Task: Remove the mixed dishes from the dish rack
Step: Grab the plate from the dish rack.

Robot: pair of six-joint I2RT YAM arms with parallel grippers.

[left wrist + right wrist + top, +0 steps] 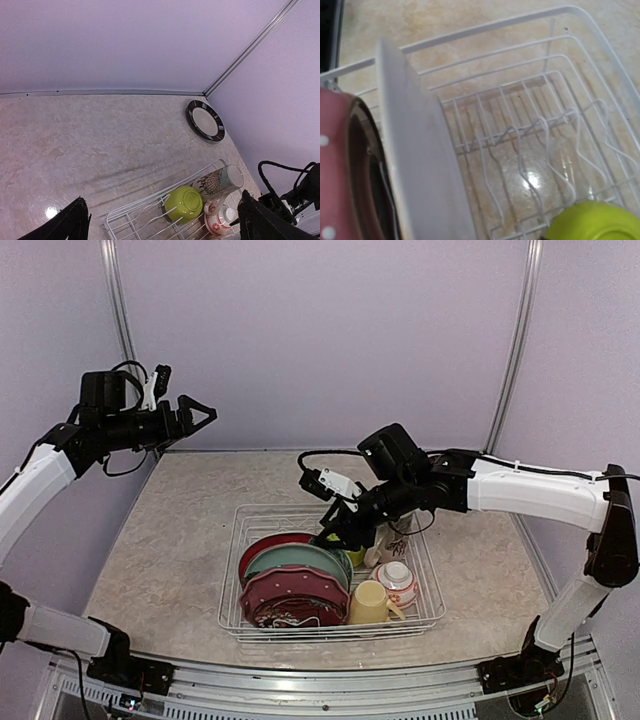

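The dish rack (pixel 430 612) is a white wire basket in the middle of the table. Plates stand on edge in its left half: a red one (pixel 272 543) at the back, then teal-green (pixel 297 560), pink dotted (pixel 295 586) and dark red patterned (pixel 290 614). A pale yellow mug (pixel 370 602), a white-and-red bowl (pixel 398 583), a tall cream mug (pixel 390 540) and a lime-green bowl (pixel 186 203) fill the right half. My right gripper (pixel 336 530) is down at the rearmost plate's top rim, and the plate's pale back (pixel 420 150) stands left of centre in its wrist view. Its fingers are hidden. My left gripper (pixel 200 412) hangs open, high at the far left.
A black-rimmed plate (pixel 205 121) lies flat on the table near the far right corner, outside the rack. Bare upright tines (pixel 520 145) stand in the rack's far half. Purple walls close in the table on three sides.
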